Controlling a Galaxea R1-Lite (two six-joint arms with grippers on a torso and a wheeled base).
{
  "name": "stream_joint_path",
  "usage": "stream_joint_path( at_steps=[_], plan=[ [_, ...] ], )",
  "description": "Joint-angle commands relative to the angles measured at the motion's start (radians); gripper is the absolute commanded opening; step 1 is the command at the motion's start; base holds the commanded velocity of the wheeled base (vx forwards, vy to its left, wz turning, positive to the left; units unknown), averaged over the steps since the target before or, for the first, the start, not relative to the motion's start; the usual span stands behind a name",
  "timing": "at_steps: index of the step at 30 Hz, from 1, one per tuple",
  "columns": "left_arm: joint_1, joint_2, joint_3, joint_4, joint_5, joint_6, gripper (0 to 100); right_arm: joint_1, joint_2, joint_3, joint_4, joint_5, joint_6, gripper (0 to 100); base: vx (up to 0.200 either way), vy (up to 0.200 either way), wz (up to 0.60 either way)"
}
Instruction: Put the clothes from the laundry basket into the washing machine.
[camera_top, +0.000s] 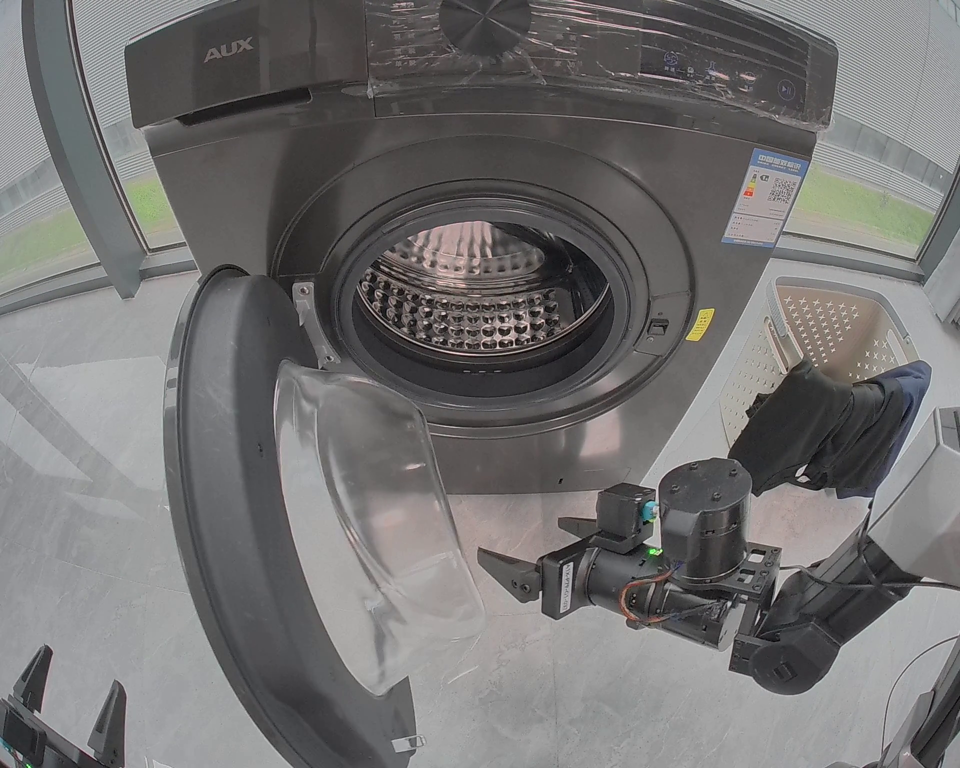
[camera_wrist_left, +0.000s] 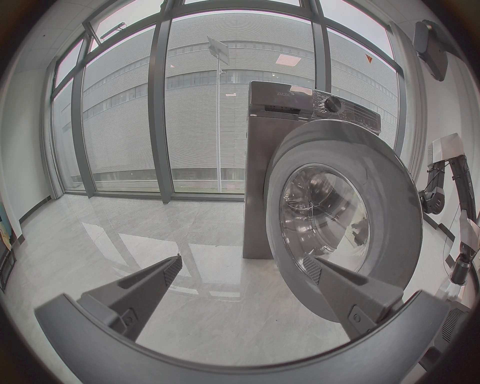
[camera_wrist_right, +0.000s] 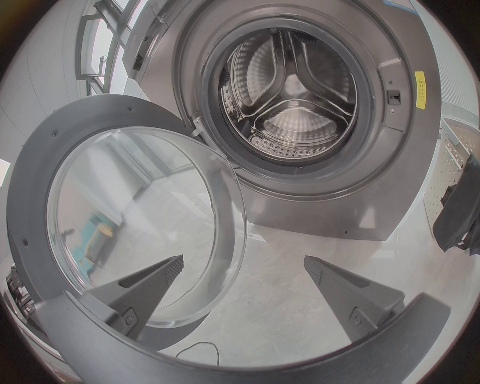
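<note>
The grey washing machine (camera_top: 480, 250) stands in front of me with its round door (camera_top: 250, 500) swung wide to the left. Its steel drum (camera_top: 470, 290) holds no clothes. A white laundry basket (camera_top: 830, 340) sits to the machine's right, with dark clothes (camera_top: 830, 425) draped over its front rim. My right gripper (camera_top: 530, 555) hovers open and empty in front of the machine, low and right of the door, pointing left. My left gripper (camera_top: 70, 695) is open at the lower left corner, empty. The right wrist view shows the drum (camera_wrist_right: 290, 95), the door (camera_wrist_right: 140, 220) and the clothes (camera_wrist_right: 460, 210).
Pale tiled floor (camera_top: 90, 480) spreads to the left and in front of the machine. Large windows run behind it. The open door's bulging glass (camera_top: 370, 500) juts into the space between my two arms.
</note>
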Motion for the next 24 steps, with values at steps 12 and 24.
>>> stream_joint_path(
  at_steps=[12,24],
  plan=[
    [-0.003,-0.007,0.016,0.000,-0.001,-0.001,100,-0.005,0.111,-0.080,-0.008,-0.028,-0.010,100,-0.133,0.000,0.00],
    [-0.003,-0.007,0.016,0.000,0.001,-0.001,100,0.041,0.117,-0.114,-0.048,-0.028,-0.005,100,0.000,0.000,0.00]
  ],
)
